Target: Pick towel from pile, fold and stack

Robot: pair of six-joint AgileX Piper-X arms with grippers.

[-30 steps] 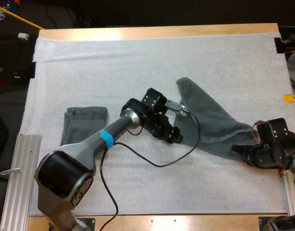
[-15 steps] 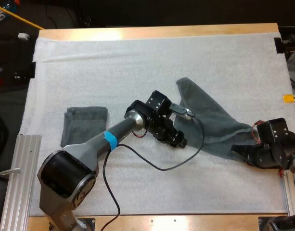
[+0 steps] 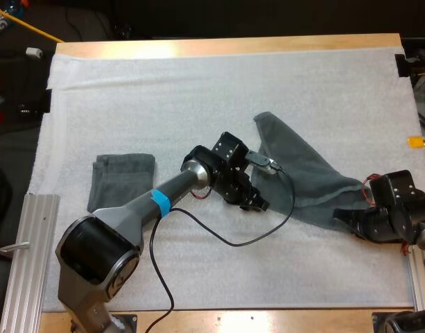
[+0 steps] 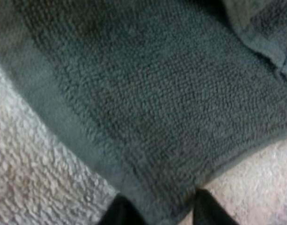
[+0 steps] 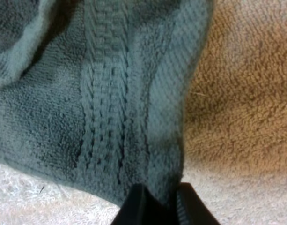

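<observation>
Towel lies right of centre, my right gripper clamped on its near-right corner, left gripper parted astride its near-left corner, so I'd close deep before lifting.

Robotics lab: matted wooden table

high view looks forward and down from behind; both wrist views hug the same towel.
</observation>
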